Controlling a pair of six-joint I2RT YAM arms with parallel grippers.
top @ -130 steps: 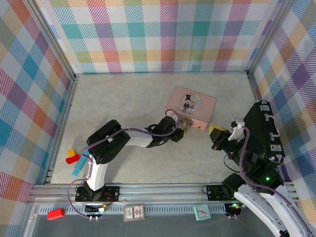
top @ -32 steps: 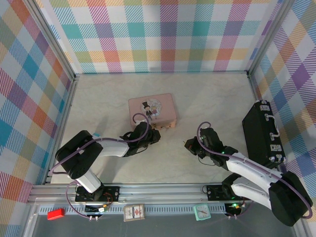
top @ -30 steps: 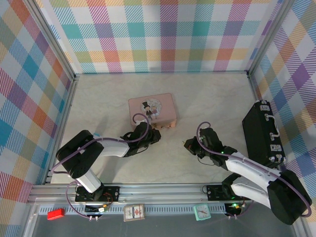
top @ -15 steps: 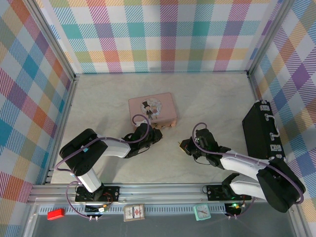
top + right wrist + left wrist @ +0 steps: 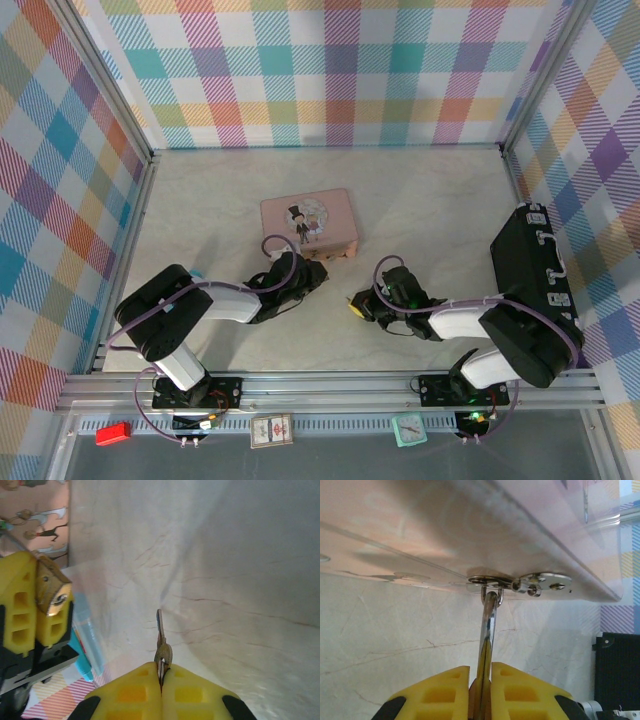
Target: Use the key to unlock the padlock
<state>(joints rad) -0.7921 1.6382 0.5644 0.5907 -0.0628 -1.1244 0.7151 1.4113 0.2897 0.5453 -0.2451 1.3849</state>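
Seen edge-on in the left wrist view, the brass padlock is clamped between the yellow fingers of my left gripper. Its silver shackle runs up through the clasp of the pink tin. From above, the left gripper sits at the front edge of the tin. My right gripper is shut on the small key, blade pointing forward. The padlock shows left of the key, keyhole facing the camera. In the top view the right gripper lies low, just right of the left one.
A black case stands against the right wall. A blue pen lies on the table beyond the left gripper. Checked walls close in the marble table on three sides. Small items sit on the front rail.
My right gripper has slid left across the table with the key, closing the gap to the left gripper. The tin and the left gripper stay put.
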